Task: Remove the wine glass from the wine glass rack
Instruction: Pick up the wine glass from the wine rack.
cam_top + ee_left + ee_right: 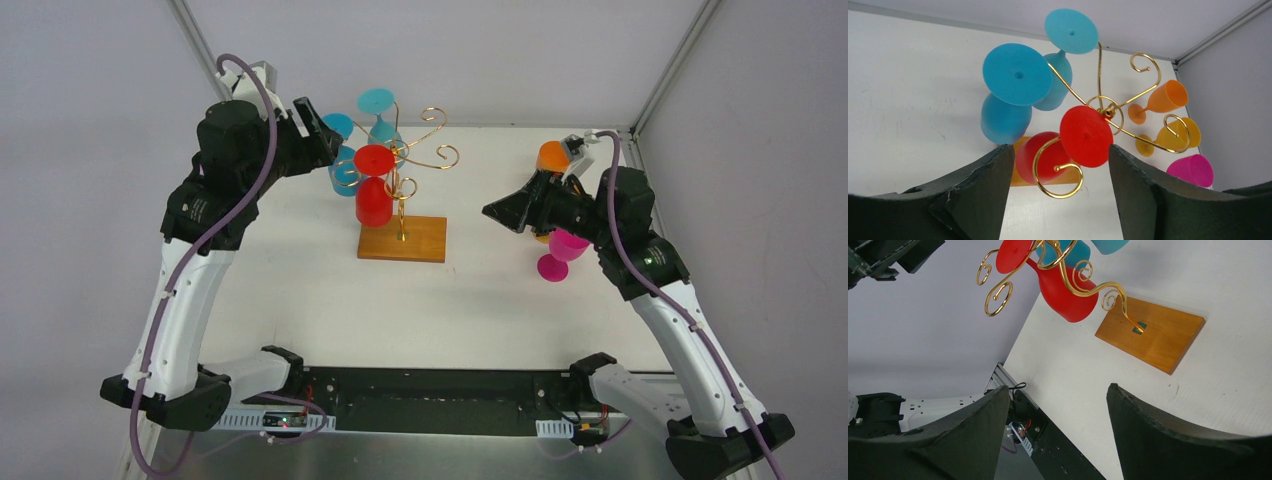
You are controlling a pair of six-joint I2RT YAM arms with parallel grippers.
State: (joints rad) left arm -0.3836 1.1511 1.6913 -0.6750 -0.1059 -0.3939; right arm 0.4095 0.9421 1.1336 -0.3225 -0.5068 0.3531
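Gold wire curled into scroll arms on a central stem, set on a flat orange-brown wooden base, made up the wine glass rack (420, 240), which stood near the middle of the white table (300, 290). A red plastic wine glass (373, 203) hung upside down from one front scroll, its round foot uppermost and its bowl just above the base. Two blue plastic wine glasses (1018, 74) hung from the scrolls behind it. The step in hand looked like the approach. The left gripper (1059, 150) hovered at the rack's left side, close to the blue glasses, with its jaws spread wide and nothing between them. In its wrist view the red glass sat framed between the two dark fingers (983, 185), beyond their tips and untouched. The next move probably called for easing forward to take the red bowl or stem. The glass would then need sliding outward along the wire, so that its foot cleared the scroll without tugging the light stand over. The right gripper (1057, 389) was also open and empty. It faced the rack from well apart, beside a pink glass (1193, 169), an orange glass (1168, 96) and a yellow glass (1180, 134) off the rack at the right.
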